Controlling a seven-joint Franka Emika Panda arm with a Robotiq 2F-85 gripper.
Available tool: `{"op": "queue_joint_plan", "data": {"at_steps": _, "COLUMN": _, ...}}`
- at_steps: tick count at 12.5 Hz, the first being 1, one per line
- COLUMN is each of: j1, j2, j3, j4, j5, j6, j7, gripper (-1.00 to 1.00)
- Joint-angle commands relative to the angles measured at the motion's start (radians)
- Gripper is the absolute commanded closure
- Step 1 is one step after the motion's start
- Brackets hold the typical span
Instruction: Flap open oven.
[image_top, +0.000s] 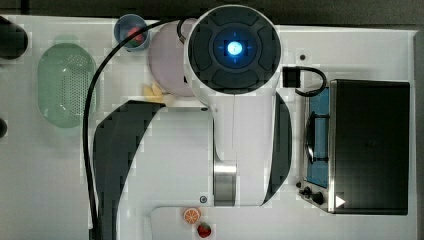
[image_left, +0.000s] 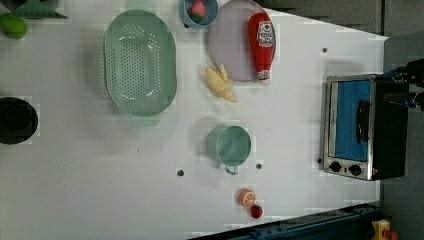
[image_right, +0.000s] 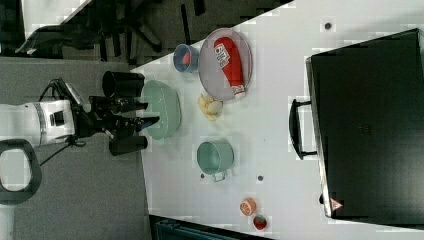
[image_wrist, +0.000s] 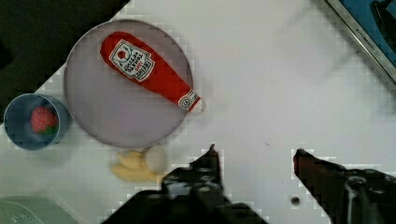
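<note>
In the top view, the large black box-shaped oven (image_top: 370, 145) with silver front trim is sitting at the top view's right, its blue-tinted glass door (image_top: 318, 137) facing the arm and looking shut or nearly so, the dark bar handle (image_top: 310, 137) standing off the glass. The white arm is hanging over the middle of the white table (image_top: 45, 175). To do the step well, I judge the fingers should be coming down behind that bar near its middle and pulling away from the box in an arc, so the door is swinging down on its hinge without dragging the oven.

In the left view, the oven is standing at the left view's right edge, well apart from everything else. A pale green metal cup (image_left: 230, 145), an orange slice (image_left: 247, 197) and a small red fruit (image_left: 256, 211) are lying on the open table before it; none seems to be sitting where the door would drop.

In the right view, the black gripper (image_right: 142, 113) is hovering off the table's far side from the oven, near a green perforated colander (image_right: 162, 109).

In the wrist view, the gripper's two fingers are standing spread apart, holding nothing, above bare table. A red ketchup bottle (image_wrist: 148, 70) is lying on a lilac round plate (image_wrist: 107, 116), a strawberry (image_wrist: 43, 120) is in a blue bowl (image_wrist: 18, 140), and a peeled banana (image_wrist: 137, 164) is just beside the plate.
</note>
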Motion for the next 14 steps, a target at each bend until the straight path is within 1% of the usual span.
{"op": "queue_joint_plan", "data": {"at_steps": 1, "j1": -0.046, "j2": -0.402, "j3": -0.025, "j4": -0.26, "j5": 0.014, "j6": -0.159, "j7": 0.093, "gripper": -0.58}}
{"op": "queue_joint_plan", "data": {"at_steps": 3, "j1": -0.046, "j2": -0.402, "j3": -0.025, "j4": -0.26, "j5": 0.014, "j6": -0.159, "j7": 0.093, "gripper": -1.0}}
{"op": "queue_joint_plan", "data": {"at_steps": 5, "j1": -0.046, "j2": -0.402, "j3": -0.026, "j4": -0.26, "j5": 0.014, "j6": -0.159, "j7": 0.093, "gripper": -1.0}}
{"op": "queue_joint_plan", "data": {"at_steps": 6, "j1": -0.046, "j2": -0.402, "j3": -0.026, "j4": -0.26, "j5": 0.014, "j6": -0.159, "j7": 0.093, "gripper": -0.9}}
{"op": "queue_joint_plan", "data": {"at_steps": 9, "j1": -0.047, "j2": -0.399, "j3": -0.028, "j4": -0.262, "j5": 0.014, "j6": -0.155, "j7": 0.093, "gripper": -0.14}}
{"op": "queue_joint_plan", "data": {"at_steps": 12, "j1": -0.048, "j2": -0.37, "j3": -0.05, "j4": -0.268, "j5": 0.014, "j6": -0.152, "j7": 0.09, "gripper": 0.56}}
{"op": "queue_joint_plan", "data": {"at_steps": 13, "j1": -0.048, "j2": -0.356, "j3": -0.063, "j4": -0.274, "j5": 0.013, "j6": -0.152, "j7": 0.089, "gripper": 0.65}}
{"op": "queue_joint_plan", "data": {"at_steps": 14, "j1": -0.048, "j2": -0.339, "j3": -0.078, "j4": -0.28, "j5": 0.013, "j6": -0.15, "j7": 0.071, "gripper": 0.65}}
